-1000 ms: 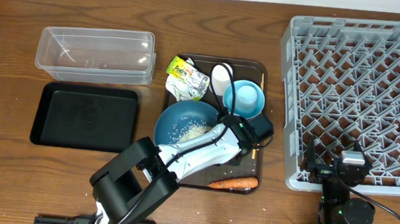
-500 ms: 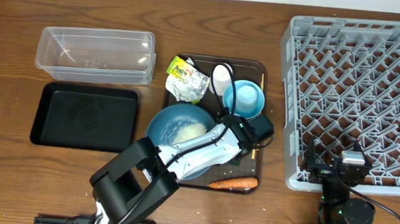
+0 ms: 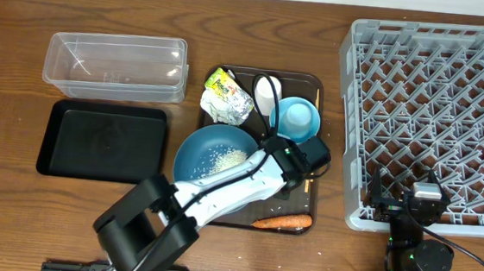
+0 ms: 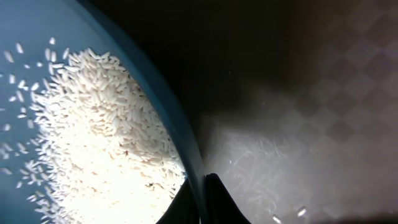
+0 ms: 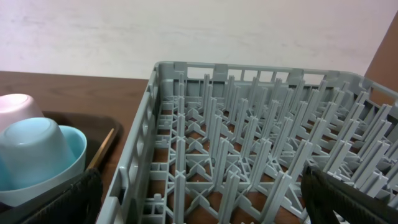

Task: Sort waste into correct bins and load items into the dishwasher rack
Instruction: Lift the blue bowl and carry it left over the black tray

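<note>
Dark-blue dish [image 3: 216, 158] lower, flatter than before; rice [image 4: 93, 143] spread.

Overhead looks straight down; my left wrist camera presses close to the dark-blue round dish [image 4: 93, 124]; right wrist faces the grey pegged plastic rack [image 5: 249, 155].

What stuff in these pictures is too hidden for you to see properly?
- Left pincer: overhead, the arm covers it; the left wrist view shows only dark tips at the blue dish rim, cut by the bottom edge.
- Chopsticks: overhead, mostly behind the light-blue bowl and my left arm.
- Right pincer: right wrist view, only blurred finger edges in the bottom corners.
</note>
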You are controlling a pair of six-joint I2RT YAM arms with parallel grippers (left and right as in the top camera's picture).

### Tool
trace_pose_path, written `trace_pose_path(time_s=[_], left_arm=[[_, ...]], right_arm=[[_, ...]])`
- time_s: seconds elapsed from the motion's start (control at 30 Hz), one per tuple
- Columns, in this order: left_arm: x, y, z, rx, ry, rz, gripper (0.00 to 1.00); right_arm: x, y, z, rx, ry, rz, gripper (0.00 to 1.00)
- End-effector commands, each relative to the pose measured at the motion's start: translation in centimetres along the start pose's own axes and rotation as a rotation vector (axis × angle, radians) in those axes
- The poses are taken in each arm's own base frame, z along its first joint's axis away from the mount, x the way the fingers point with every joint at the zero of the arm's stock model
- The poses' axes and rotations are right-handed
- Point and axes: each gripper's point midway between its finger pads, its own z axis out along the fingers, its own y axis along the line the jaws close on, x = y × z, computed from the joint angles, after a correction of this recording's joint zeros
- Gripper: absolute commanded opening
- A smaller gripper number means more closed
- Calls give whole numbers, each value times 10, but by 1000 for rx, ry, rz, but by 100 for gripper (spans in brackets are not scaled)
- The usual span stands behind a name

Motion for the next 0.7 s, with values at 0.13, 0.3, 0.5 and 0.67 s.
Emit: trace_pose_path(time_s=[0.13,0.3,0.5,0.67], left_arm=[[-21,27,-54,25,-123,-6,6],[-36,63,-83,54,-179,-93,6],[-56,110,-109,73,-264,-191,6],[-70,141,-113,121,-277,-311,6]], right_arm=[[0,3,0,-8,0,-14,99],[0,3,0,-8,0,-14,99],[0,3,0,-8,0,-14,99],[0,3,0,-8,0,-14,99]])
